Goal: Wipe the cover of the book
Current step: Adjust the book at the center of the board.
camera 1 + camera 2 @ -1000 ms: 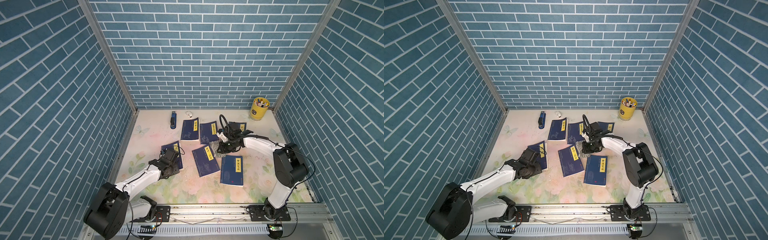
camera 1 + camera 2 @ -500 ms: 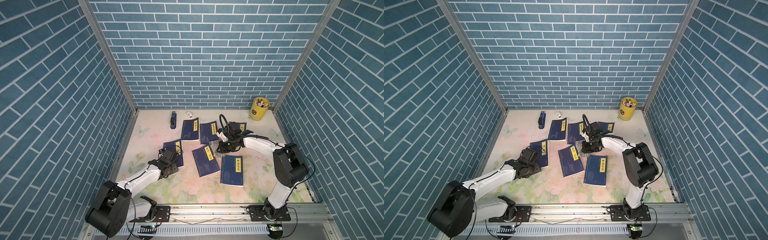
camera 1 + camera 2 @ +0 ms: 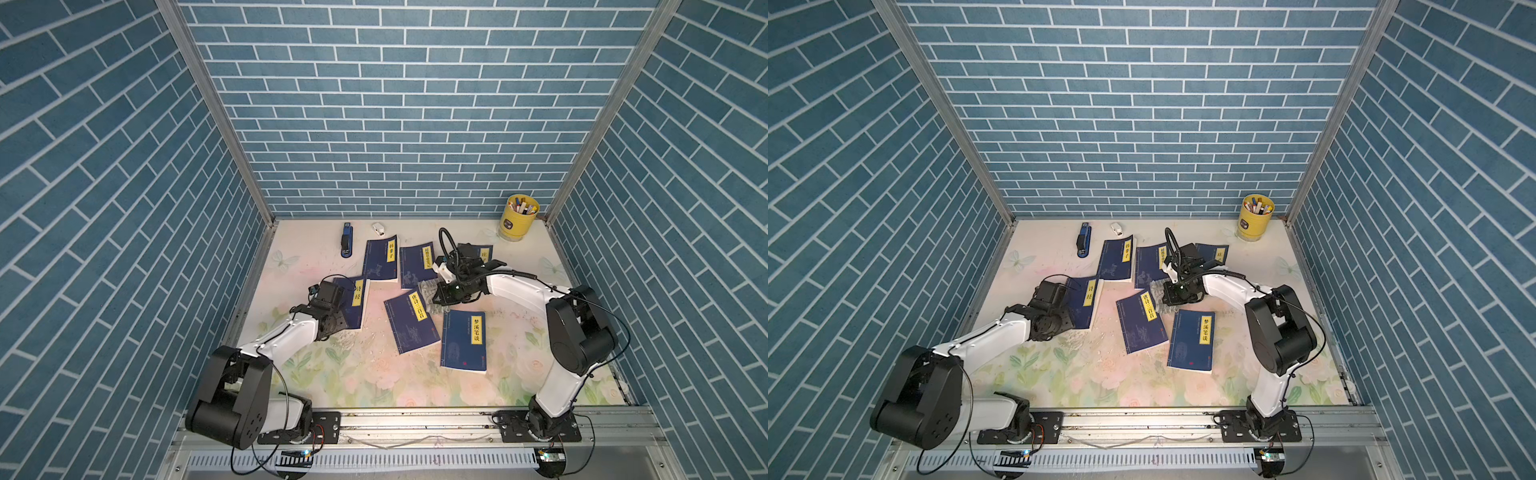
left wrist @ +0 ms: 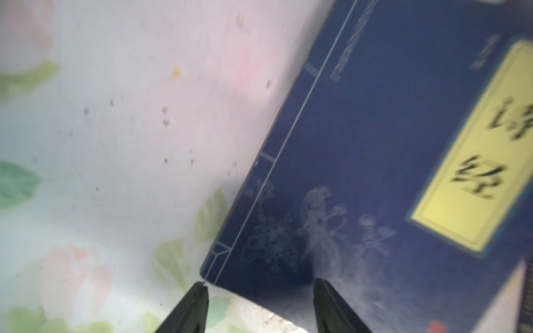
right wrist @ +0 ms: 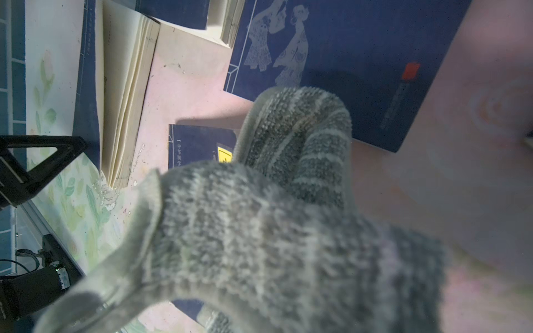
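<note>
Blue brick walls stand around a flowered bench (image 3: 374,374) that carries six dark blue books. The middle book (image 3: 411,322) lies flat and a little turned. Well left of it, the left fingers (image 4: 190,311) are spread apart and grasp nothing. One tip is at the near corner of the leftmost book (image 4: 375,173) and the other is over its cover. At the far right corner of the middle book hangs a grey striped cloth (image 5: 274,230); whether it presses the cover I cannot tell. Just right of that corner, the right fingers (image 3: 441,298) are clenched on this cloth. Just right of the middle book lies another book (image 3: 464,340). Far behind and right of it stands a yellow cup (image 3: 517,218) with pens.
</note>
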You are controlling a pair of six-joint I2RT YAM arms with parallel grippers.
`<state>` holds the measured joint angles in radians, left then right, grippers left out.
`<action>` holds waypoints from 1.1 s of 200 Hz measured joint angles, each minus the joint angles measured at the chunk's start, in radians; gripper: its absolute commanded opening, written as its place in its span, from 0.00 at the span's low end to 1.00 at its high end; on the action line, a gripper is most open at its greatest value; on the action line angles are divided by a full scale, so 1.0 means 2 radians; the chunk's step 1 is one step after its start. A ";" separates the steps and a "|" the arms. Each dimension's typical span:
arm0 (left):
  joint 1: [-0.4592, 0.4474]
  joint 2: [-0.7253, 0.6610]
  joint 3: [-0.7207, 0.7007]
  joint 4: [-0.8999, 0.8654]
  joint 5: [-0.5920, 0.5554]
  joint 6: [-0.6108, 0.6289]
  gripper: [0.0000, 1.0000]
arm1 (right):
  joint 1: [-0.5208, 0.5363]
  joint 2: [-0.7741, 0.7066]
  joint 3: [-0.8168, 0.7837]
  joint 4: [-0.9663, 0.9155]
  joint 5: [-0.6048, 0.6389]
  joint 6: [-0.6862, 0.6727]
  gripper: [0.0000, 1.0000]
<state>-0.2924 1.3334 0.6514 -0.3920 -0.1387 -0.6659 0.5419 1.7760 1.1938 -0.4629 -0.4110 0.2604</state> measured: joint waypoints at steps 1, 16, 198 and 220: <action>0.000 0.000 0.002 -0.001 0.000 0.001 0.66 | 0.000 0.000 0.000 0.000 0.000 0.000 0.00; 0.000 -0.010 0.024 -0.019 0.000 0.011 0.72 | 0.000 -0.001 0.000 0.000 0.000 0.000 0.00; -0.060 0.184 0.159 0.008 0.037 0.146 0.66 | 0.000 -0.014 0.046 -0.052 0.034 0.000 0.00; -0.060 0.185 0.159 0.004 0.011 0.146 0.65 | 0.000 -0.017 0.046 -0.054 0.037 0.000 0.00</action>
<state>-0.4122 1.7039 0.9703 -0.3840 -0.1169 -0.3737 0.5419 1.7424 1.2850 -0.5705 -0.3378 0.2604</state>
